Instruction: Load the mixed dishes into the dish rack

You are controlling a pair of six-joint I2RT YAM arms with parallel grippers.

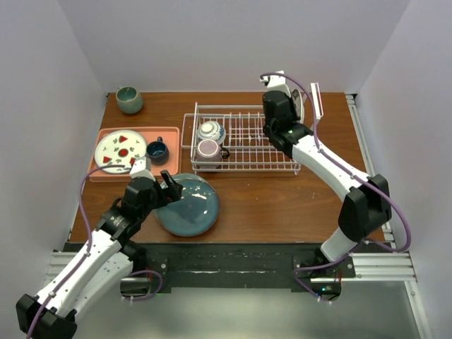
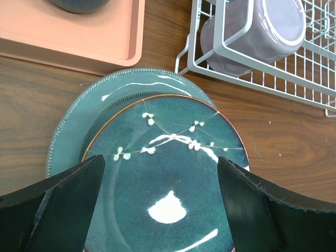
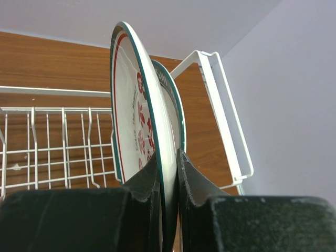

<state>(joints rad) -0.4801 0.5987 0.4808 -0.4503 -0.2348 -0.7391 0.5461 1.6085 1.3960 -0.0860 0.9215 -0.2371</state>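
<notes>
Left gripper point(image 2: 163, 210), jaws spread wide and holding nothing, hovers over a teal plate point(image 2: 79, 121) lying flat on the table point(image 1: 282, 205), with a darker blossom-marked plate point(image 2: 168, 173) stacked on it. The teal plate's far rim lies near the salmon tray point(image 1: 169, 134) and a corner of the dish rack point(image 1: 247, 141). Patterned bowl point(image 1: 210, 130) and pinkish mug point(image 1: 208, 149) occupy the rack's left end; bare wire rows follow. Right gripper point(image 3: 168, 168) pinches the lettered white plate point(image 3: 134, 121) upright on edge, rim running near-to-far, beside the tall end piece point(image 3: 226, 110).
</notes>
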